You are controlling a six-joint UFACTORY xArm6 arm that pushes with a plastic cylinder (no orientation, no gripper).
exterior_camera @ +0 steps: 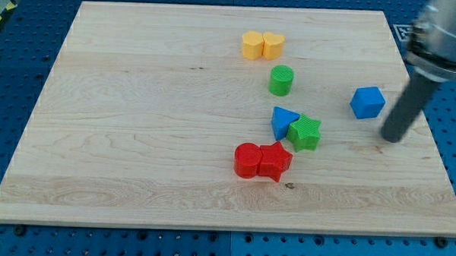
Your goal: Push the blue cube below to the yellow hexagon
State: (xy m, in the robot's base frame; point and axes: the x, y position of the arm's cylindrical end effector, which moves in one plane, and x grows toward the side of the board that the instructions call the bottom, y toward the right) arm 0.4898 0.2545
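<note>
Blue cube [367, 102] is taken as the landmark; it is found standing flat on the wooden board [136, 140], toward the view's right, apart from every other block. The tip [392, 138] is seen just beside the cube, to the view's lower right of it, with a narrow gap between; contact is not made. No pincer is fitted to this arm, so no released or clenched state can be reported: the rod alone is present, bearing on nothing.

The yellow hexagon [252, 45] is located well to the view's upper left of the cube, touching a second yellow block [273, 45] whose shape reads as a heart. A green cylinder [281, 80] is noted to the view's left of the cube, just below the yellow pair. Further to the cube's lower left, a blue triangle [283, 122] is pressed against a green star [304, 134], and a red cylinder [247, 160] against a red star [275, 161].

The cube is judged light, rigid and free to slide on the smooth wood. Being flat-faced, it is expected to yaw if struck off-centre. It cannot be gripped; the right-hand face should be met squarely at its middle. The green cylinder is judged to stand close to the intended resting place, and collision there is considered a risk.
</note>
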